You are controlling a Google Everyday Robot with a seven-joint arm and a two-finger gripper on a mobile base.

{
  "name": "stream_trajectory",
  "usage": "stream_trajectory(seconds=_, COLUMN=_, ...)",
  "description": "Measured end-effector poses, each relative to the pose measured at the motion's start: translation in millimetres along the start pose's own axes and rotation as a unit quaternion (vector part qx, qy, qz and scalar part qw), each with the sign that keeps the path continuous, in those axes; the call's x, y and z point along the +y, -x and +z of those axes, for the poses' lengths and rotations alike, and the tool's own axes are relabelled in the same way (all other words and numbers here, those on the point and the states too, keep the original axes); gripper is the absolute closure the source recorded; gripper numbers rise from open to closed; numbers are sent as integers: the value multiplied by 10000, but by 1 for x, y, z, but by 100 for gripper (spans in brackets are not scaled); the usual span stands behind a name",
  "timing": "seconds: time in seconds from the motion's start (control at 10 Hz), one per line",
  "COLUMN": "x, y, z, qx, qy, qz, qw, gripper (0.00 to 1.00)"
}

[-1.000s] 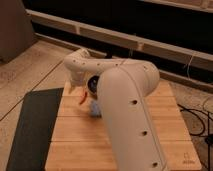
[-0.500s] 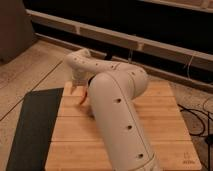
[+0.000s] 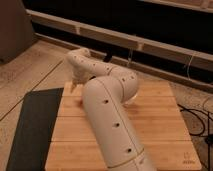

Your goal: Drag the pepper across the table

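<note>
One pepper (image 3: 80,98) shows as a small orange sliver near the far left corner of the one desk (image 3: 165,125), just under the single gripper (image 3: 75,89). Whether the gripper holds it cannot be told. One dark mat (image 3: 35,130) lies along the desk's left edge.

The claw (image 3: 74,85) hangs over the far-left corner of the table (image 3: 165,125), with the mat (image 3: 35,125) left of the table.

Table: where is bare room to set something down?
Bare table lies right of the arm, toward the right edge, and front-left between arm and dark mat. Crowded at the rear-left corner, where the gripper sits.
</note>
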Motion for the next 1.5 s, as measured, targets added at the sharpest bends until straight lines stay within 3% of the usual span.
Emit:
stream_trajectory(seconds=0.2, x=8, y=6, z=5, qx=9, qy=43, qz=-285, qw=9996, gripper=35)
stream_trajectory(seconds=0.5, x=18, y=24, z=5, qx=-255, qy=36, qz=-931, qw=9953, gripper=35)
stream_trajectory(seconds=0.6, x=18, y=26, z=4, qx=-290, qy=30, qz=-981, qw=9948, gripper=35)
stream_trajectory(seconds=1.1, x=17, y=24, z=6, qx=-265, qy=16, qz=-977, qw=9949, gripper=35)
stream_trajectory(seconds=1.5, x=-5, y=12, z=23, qx=-41, qy=-234, qz=-677, qw=9974, gripper=35)
